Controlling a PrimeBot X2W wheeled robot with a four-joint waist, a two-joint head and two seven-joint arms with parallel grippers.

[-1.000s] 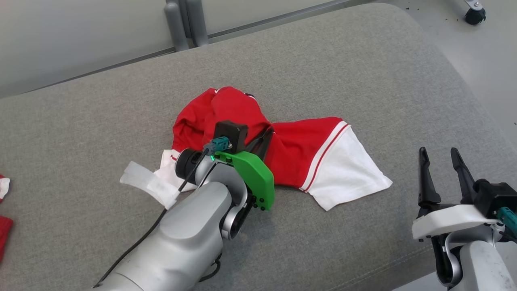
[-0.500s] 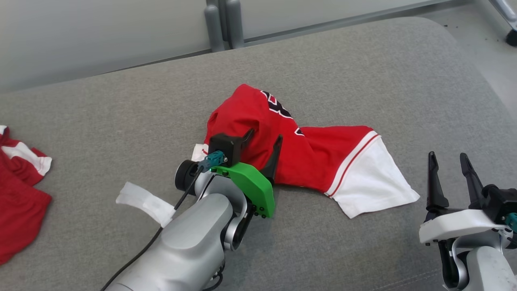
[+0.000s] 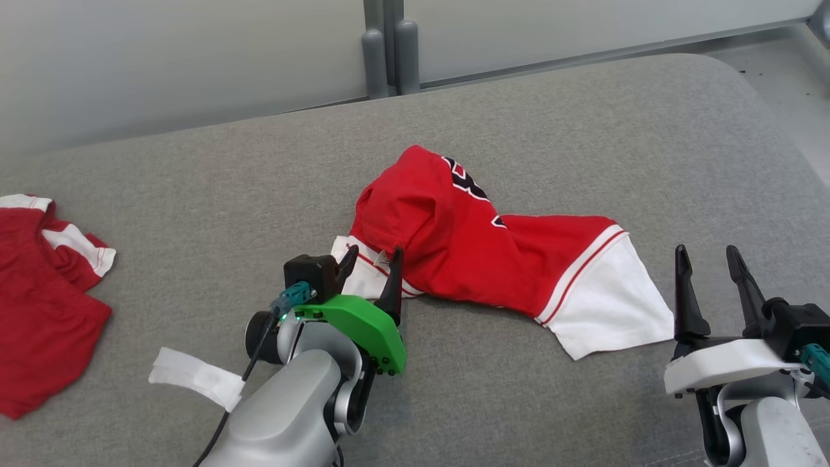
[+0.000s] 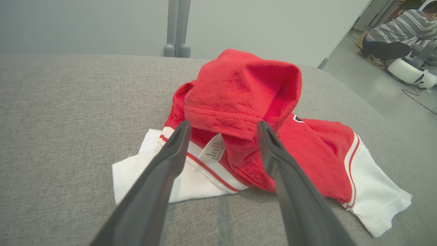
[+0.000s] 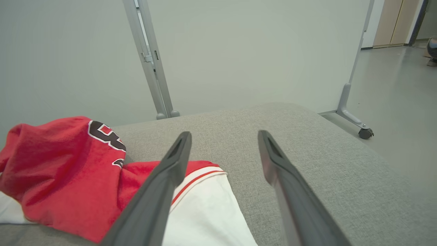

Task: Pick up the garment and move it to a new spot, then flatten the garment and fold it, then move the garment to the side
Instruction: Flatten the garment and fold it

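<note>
A red garment (image 3: 467, 253) with white sleeves and dark lettering lies crumpled in a heap on the grey cushion (image 3: 583, 130). My left gripper (image 3: 373, 254) is open just in front of the heap's near left edge, its fingertips over a white sleeve with a red stripe. From the left wrist, the garment (image 4: 245, 112) bulges up beyond the open left gripper (image 4: 222, 126), a small label showing between the fingers. My right gripper (image 3: 707, 254) stands open at the lower right, apart from the white sleeve end. The right wrist view shows the garment (image 5: 61, 164) left of the open right gripper (image 5: 223, 136).
A second red and white piece of clothing (image 3: 45, 298) lies at the cushion's left edge. A white tag of tape (image 3: 194, 376) hangs from my left arm's cable. A grey partition wall with a post (image 3: 389, 52) runs behind. A person (image 4: 396, 34) crouches on the floor far right.
My left gripper opened and let go of the garment, then drew back toward me. The garment settled into a heap. The head camera swung left, bringing the second piece of clothing into view.
</note>
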